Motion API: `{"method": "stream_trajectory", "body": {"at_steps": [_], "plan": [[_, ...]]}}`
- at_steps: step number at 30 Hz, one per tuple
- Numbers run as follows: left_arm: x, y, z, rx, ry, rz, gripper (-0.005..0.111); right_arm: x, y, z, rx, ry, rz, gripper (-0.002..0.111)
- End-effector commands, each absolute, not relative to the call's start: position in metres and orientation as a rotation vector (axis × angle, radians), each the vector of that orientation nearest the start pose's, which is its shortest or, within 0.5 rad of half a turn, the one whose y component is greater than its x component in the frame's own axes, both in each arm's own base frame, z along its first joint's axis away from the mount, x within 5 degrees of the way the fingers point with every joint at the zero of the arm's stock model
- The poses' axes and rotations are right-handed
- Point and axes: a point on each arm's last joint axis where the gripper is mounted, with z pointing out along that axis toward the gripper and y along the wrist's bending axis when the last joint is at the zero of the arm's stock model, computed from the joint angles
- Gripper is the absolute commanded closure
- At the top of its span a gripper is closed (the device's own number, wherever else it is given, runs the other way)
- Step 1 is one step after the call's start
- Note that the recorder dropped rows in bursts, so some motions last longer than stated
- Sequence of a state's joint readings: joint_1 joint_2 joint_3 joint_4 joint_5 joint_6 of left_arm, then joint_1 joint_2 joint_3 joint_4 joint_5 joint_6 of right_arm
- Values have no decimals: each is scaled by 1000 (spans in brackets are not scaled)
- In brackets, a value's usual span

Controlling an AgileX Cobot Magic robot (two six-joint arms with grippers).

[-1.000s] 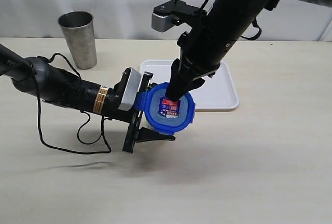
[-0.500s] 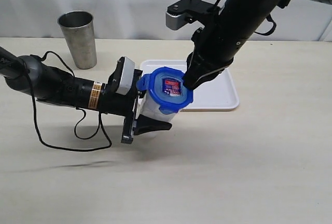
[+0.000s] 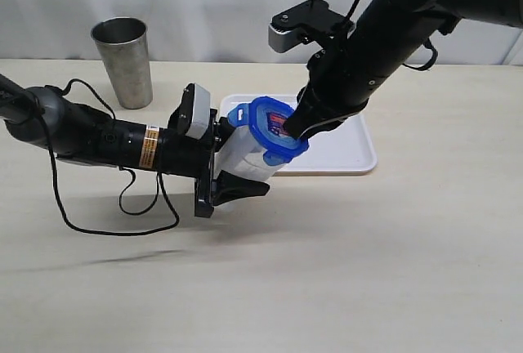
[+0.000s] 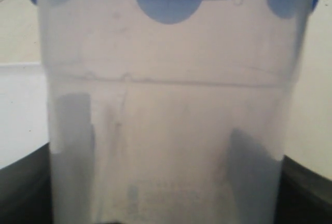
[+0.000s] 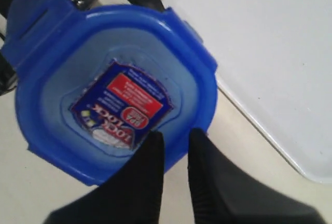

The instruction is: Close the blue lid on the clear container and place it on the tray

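While left gripper [image 3: 239, 155] clamps clear container [image 4: 166, 120] steady, right gripper [image 5: 175, 136], near-closed, meets blue lid [image 5: 111, 105] rim, likely to snap flap; pinch unclear.

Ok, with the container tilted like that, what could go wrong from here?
1. The left gripper holds the clear container tilted, and the right gripper sits at the edge of the blue lid: a push there could twist the container out of the grip.
2. One lid flap sticks out unlatched, so the lid might come loose on the way to the tray.
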State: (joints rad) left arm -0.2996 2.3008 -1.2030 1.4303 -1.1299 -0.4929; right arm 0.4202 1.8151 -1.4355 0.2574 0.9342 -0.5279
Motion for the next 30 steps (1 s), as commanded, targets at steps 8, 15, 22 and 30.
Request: {"method": "stream_trajectory", "body": {"at_steps": [8, 15, 22, 30], "plan": [[357, -197, 93, 1420, 1377, -973, 107, 346, 170, 246, -1027, 2567, 259, 101], [358, -196, 92, 1406, 1412, -980, 107, 345, 170, 261, -1006, 2538, 262, 101], [361, -195, 89, 1403, 1474, -926, 107, 338, 170, 311, -851, 2464, 337, 86], [363, -194, 87, 1402, 1502, -892, 107, 325, 184, 330, -644, 2478, 329, 67]]}}
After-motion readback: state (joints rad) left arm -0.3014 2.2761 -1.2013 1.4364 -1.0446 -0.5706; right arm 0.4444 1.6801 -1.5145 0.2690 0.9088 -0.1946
